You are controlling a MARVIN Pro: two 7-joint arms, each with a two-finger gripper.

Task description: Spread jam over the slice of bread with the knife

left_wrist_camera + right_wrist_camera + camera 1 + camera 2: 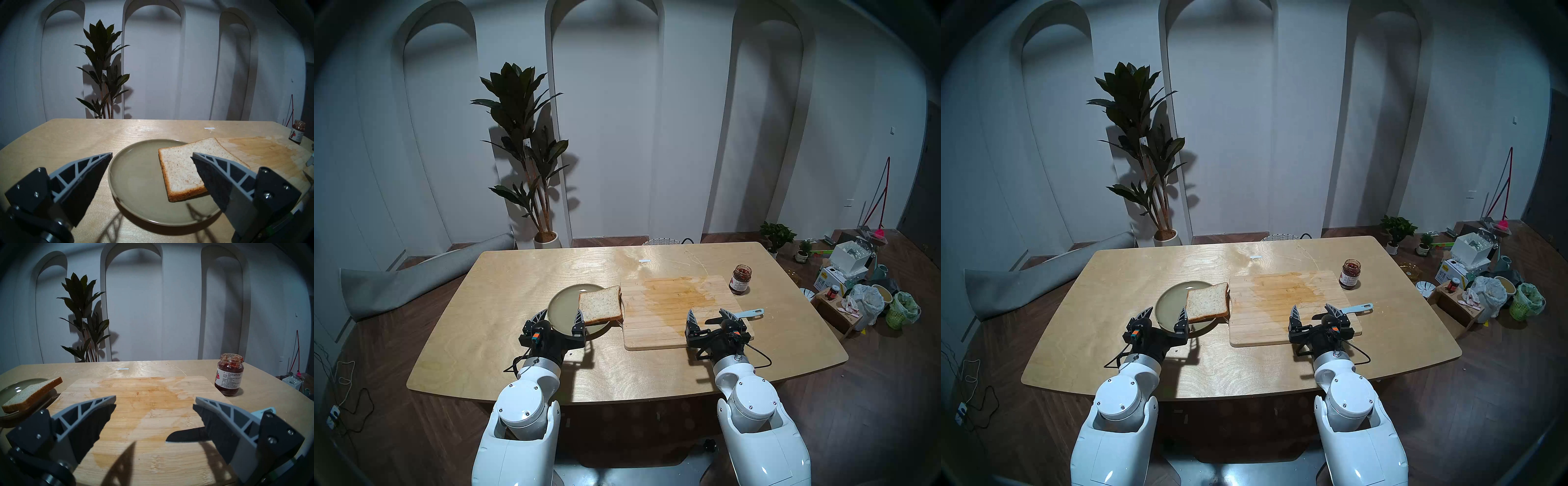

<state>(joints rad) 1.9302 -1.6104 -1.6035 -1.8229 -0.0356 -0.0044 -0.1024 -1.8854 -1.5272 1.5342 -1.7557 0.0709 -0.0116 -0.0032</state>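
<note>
Both grippers, left gripper (558, 317) and right gripper (709, 315), hover empty with fingers spread apart; judged first step: lower the right gripper squarely over the pale blue-grey handle of the small dark-bladed knife (185, 436) lying on the stained wooden cutting board (136, 395) (blade under the right finger). Keep clear of the open glass jar of red jam (228, 377), standing off the board's far right corner. Square, speckled wholegrain slice of bread (183, 168) lies bare, overhanging the round olive plate (136, 178).
</note>
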